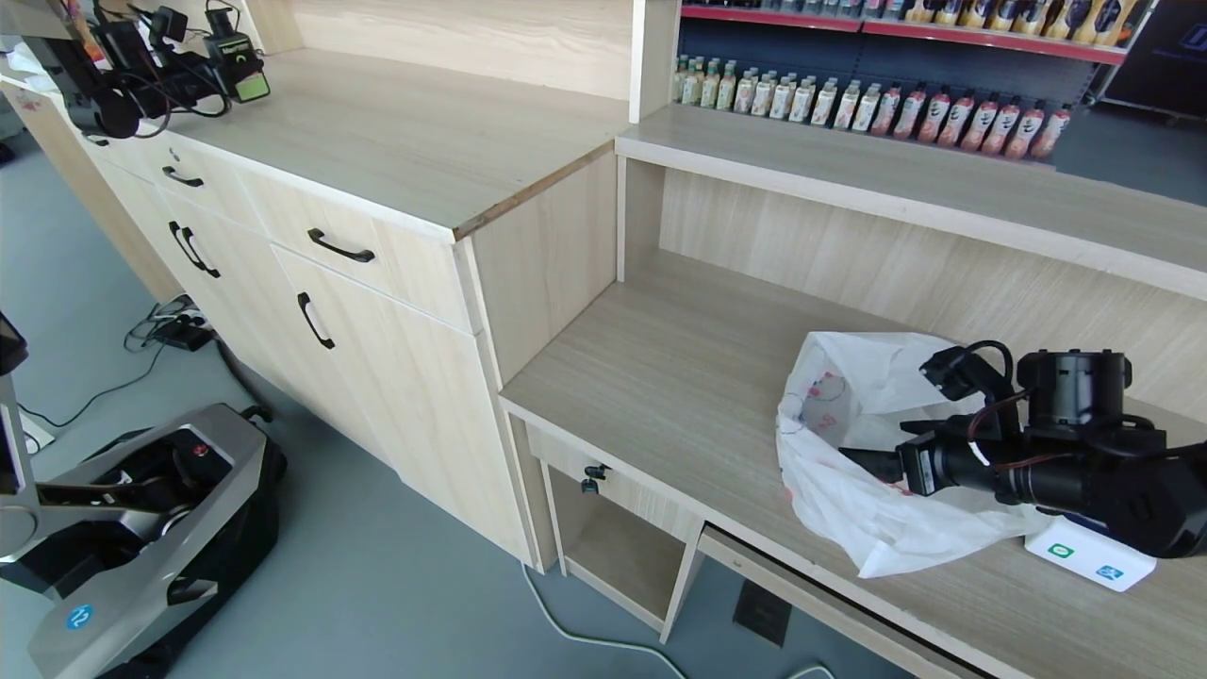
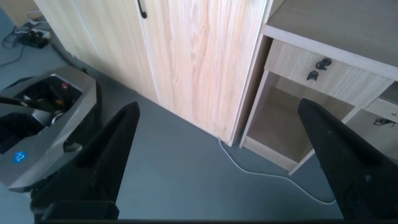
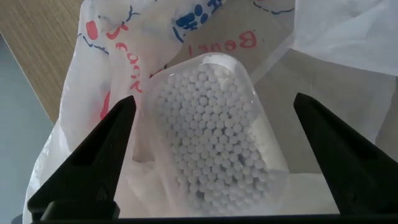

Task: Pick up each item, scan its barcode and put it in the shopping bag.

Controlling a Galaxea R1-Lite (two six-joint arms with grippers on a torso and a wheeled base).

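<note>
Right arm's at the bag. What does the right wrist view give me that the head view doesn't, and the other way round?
Right wrist view only: a clear tub of cotton swabs lying inside the shopping bag, between the wide-open jaws of the right gripper. Head view only: the white box beside the bag on the counter, and the row of bottles on the shelf behind. Both: the white printed shopping bag, with the right gripper at its mouth.
</note>
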